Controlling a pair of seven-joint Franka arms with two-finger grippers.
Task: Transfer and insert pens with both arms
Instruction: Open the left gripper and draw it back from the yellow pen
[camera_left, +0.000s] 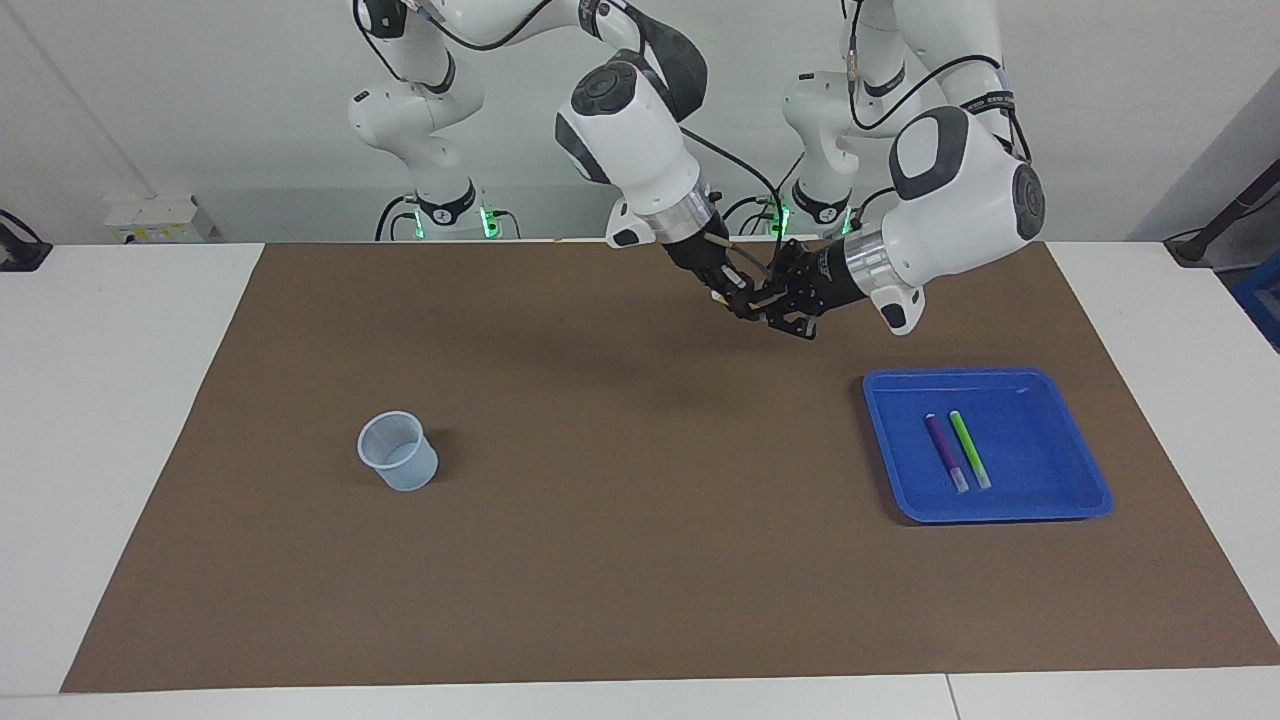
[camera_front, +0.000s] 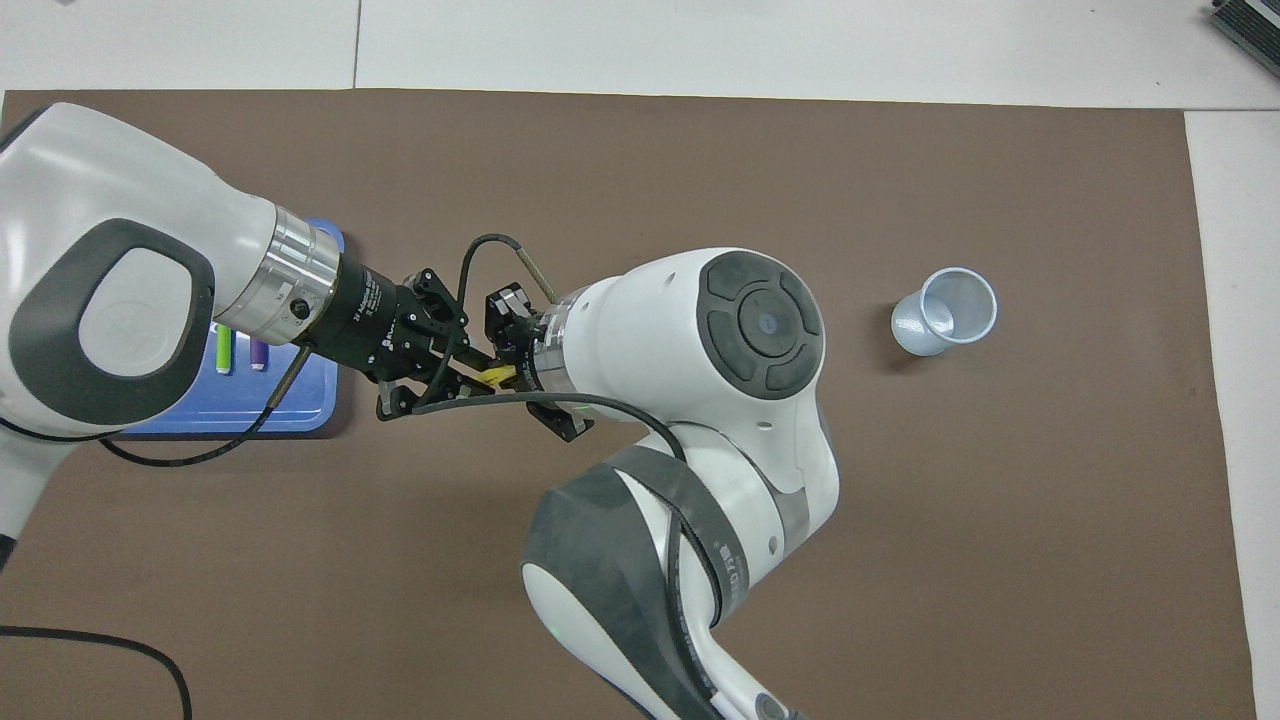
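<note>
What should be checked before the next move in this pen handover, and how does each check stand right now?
1. Yellow pen sits between the left pincer and the right pincer, up over the mat: ok.
2. Which pincer carries the pen: cannot tell.
3. Cup stands upright, toward the right arm's end of the table: ok.
4. Cup holds no pen, so there is room to insert: ok.
5. Purple pen and green pen lie side by side in the blue tray: ok.
</note>
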